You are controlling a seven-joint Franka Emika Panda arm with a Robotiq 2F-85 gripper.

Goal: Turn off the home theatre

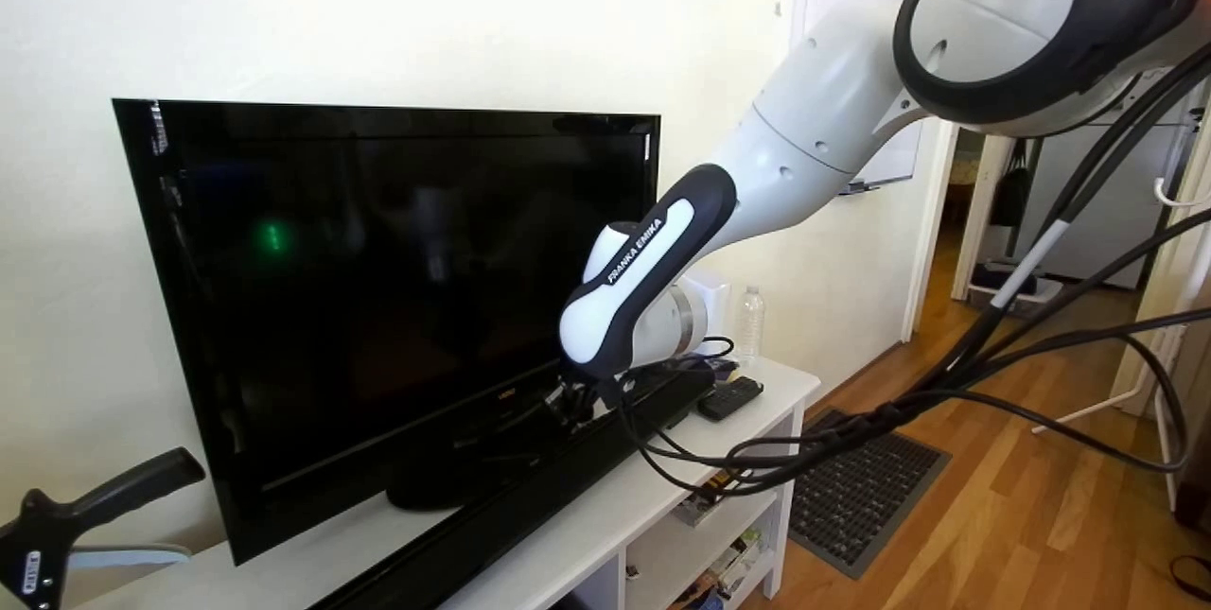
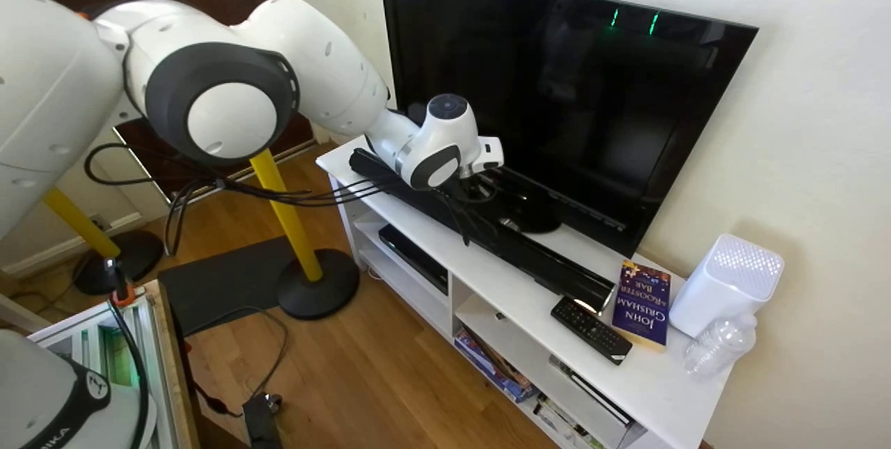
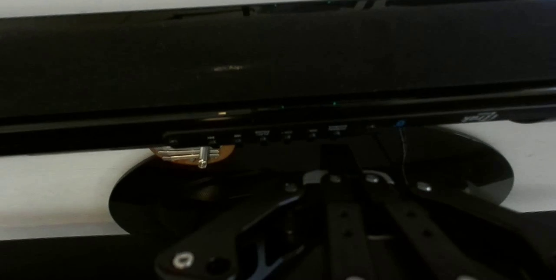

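Where gripper (image 3: 342, 153) hangs, soundbar (image 3: 269, 58) (slim, black) lies just beside.

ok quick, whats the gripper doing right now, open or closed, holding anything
Black two-finger metal gripper: closed, with nothing visible held between its fingers.

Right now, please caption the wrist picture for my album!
Black jointed gripper near the long, slim black lower edge of a TV with small buttons.

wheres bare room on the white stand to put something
Bare: on the stand, a strip between soundbar and front edge, short of the remote, though cables hang over part; also a corner patch between remote, bottle and edge. Crowded: the end with remote, book, white box and bottle, and midway, where the gripper hangs by the TV base.
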